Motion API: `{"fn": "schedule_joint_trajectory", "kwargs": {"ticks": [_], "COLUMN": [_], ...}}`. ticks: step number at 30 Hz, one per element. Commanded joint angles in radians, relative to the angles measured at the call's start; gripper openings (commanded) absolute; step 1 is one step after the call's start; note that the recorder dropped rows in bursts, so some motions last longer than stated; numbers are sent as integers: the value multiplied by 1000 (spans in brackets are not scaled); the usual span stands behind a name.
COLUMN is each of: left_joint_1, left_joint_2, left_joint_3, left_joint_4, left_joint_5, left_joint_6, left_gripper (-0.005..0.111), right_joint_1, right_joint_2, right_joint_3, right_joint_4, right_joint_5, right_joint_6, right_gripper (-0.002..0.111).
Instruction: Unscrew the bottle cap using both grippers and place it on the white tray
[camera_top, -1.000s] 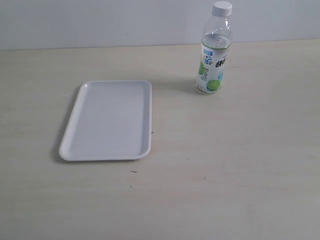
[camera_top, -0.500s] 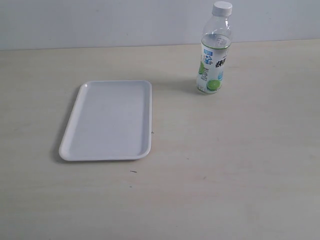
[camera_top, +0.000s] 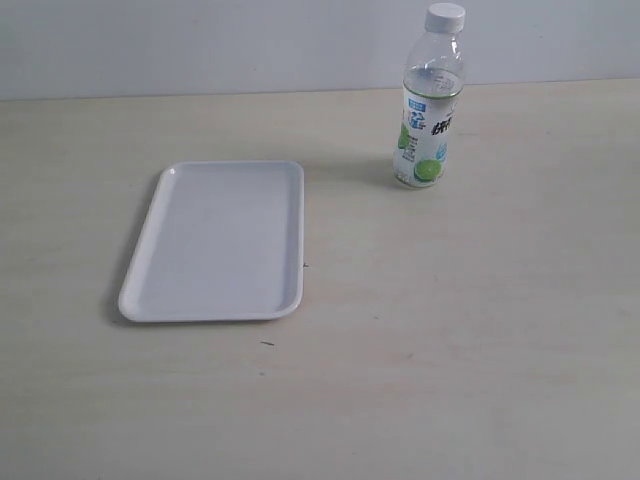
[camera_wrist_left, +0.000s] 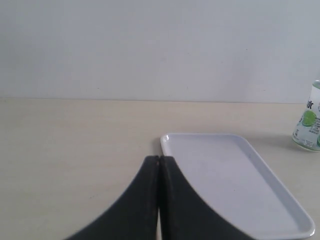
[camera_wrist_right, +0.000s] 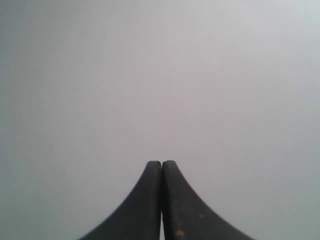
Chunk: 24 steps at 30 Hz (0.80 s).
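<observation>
No shift: bottle (camera_top: 431, 110), white tray (camera_top: 215, 240)

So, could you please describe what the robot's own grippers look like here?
Only the wrist views show them. The matte black left gripper has two smooth fingers, broad at the base, narrowing to rounded tips. The black right gripper matches, plus a small yellowish speck.
</observation>
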Motion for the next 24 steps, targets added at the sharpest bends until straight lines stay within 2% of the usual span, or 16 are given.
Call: {"fn": "schedule_joint_trajectory", "kwargs": {"ticks": [1, 6, 9, 13, 19, 21, 24], "left_joint_1": [-5, -5, -5, -5, -5, -5, -5], "left_joint_2": [-7, -7, -7, -7, -7, -7, -7], "left_joint_3": [3, 3, 3, 3, 3, 3, 3], "left_joint_4": [-10, -10, -10, -10, -10, -10, -10], "left_joint_5": [-8, -7, -7, -7, -7, -7, -7], "left_joint_6": [-10, -10, -10, -10, -14, -14, -14], "left_gripper": [0, 0, 0, 0, 0, 0, 0], "right_joint_1": [2, 2, 2, 2, 2, 2, 2], "right_joint_2": [156, 491, 712, 994, 1242, 1289, 1341], "right_joint_3": [-130, -303, -337, -342, -342, -342, -342], "right_joint_4": [61, 50, 50, 46, -93, -175, -318], "right_joint_5": [-28, 268, 343, 287, 211, 187, 165], "right_joint_6": [-180, -256, -255, -255, -244, -215, -139], "right_gripper": [0, 0, 0, 0, 0, 4, 18]}}
